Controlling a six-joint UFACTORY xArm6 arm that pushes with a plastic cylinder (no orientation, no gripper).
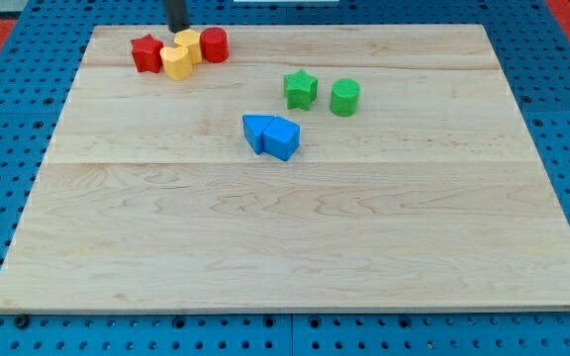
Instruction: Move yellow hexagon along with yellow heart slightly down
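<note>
My tip (178, 30), a bare rod with no gripper, stood just above the touching yellow hexagon (188, 45) and yellow heart (176, 62); both looked light, rigid, best pushed from their top edges.

red blocks (147, 53) (215, 44) flanking yellow pair (181, 54), bare board (265, 237) below

My tip (178, 31) shows at the view's top, left of centre; the dark rod above it stands upright, cut by the frame's edge.
</note>
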